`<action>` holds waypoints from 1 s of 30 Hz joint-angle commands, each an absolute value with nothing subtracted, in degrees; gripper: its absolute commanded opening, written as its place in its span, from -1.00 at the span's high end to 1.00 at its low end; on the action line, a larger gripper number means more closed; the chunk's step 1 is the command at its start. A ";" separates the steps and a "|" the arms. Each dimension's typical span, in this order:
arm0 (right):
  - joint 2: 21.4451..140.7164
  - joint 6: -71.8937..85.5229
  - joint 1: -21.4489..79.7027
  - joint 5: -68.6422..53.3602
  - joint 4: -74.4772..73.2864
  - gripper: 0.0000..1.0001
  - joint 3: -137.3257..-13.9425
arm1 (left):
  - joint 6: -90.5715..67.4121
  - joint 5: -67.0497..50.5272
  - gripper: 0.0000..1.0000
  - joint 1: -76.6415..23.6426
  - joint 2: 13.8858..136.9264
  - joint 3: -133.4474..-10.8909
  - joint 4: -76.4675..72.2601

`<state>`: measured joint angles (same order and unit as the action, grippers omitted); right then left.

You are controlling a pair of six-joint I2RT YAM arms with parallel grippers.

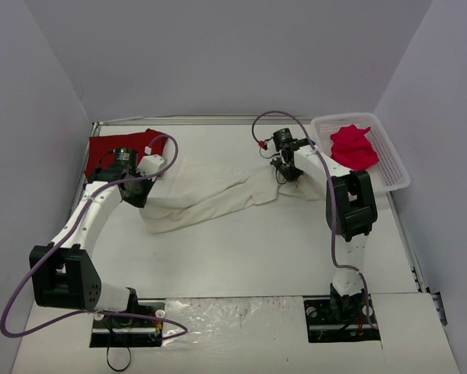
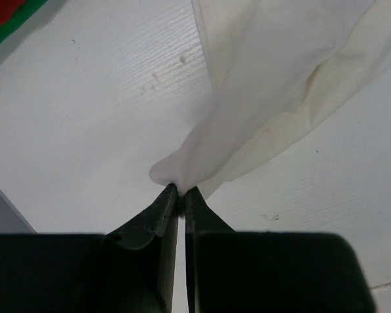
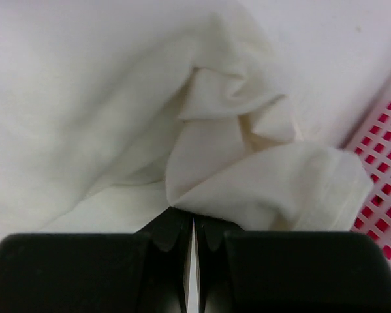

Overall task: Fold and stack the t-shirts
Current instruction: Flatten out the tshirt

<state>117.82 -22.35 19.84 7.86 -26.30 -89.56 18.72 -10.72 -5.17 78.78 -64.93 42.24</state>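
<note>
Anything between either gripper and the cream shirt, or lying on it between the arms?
Nothing visible. The left gripper is shut on one end of the cream-white t-shirt, the right gripper on a bunched fold beside the basket. Nothing else lies on the cloth.

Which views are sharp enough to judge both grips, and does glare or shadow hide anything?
Top external: even light, soft shadows, glare only on the wrinkled film. Left wrist: sharp; the left hand pinches the cream t-shirt. Right wrist: cloth blurred, right hand dark and soft, basket edge blurred.
</note>
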 commanded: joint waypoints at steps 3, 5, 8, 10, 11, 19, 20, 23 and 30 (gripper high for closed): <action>116.37 -21.09 18.72 13.27 -25.66 1.00 -91.23 | 18.63 -11.51 0.95 -4.83 77.17 -65.04 41.75; 115.32 -21.71 18.89 11.00 -25.75 1.00 -90.62 | 18.72 -11.51 0.95 -4.83 77.08 -65.04 41.66; 113.04 -22.50 19.25 6.17 -26.10 0.90 -89.48 | 18.72 -11.51 0.95 -4.83 77.26 -64.95 41.75; 111.89 -23.55 19.42 3.70 -26.71 0.75 -88.86 | 18.72 -11.51 0.95 -4.83 77.26 -64.86 41.57; 110.93 -23.82 19.77 2.30 -26.89 0.72 -88.51 | 18.72 -11.60 0.95 -4.92 77.43 -64.78 41.66; 110.91 -24.78 20.04 -3.42 -29.88 0.64 -88.51 | 18.63 -11.69 0.95 -4.83 77.61 -65.04 41.84; 111.27 -24.79 20.13 -4.30 -29.97 0.63 -88.51 | 18.63 -11.60 0.95 -4.83 77.69 -65.13 41.92; 112.67 -25.14 20.56 -5.45 -30.50 0.56 -88.68 | 18.72 -11.51 0.95 -4.83 77.70 -64.95 41.92; 116.10 -24.43 20.92 -4.48 -31.03 0.49 -90.61 | 18.81 -11.34 0.95 -4.83 77.87 -64.60 41.75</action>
<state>114.28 -24.38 20.40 -4.16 -28.23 -88.77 18.72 -10.94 -5.17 78.78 -64.86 41.91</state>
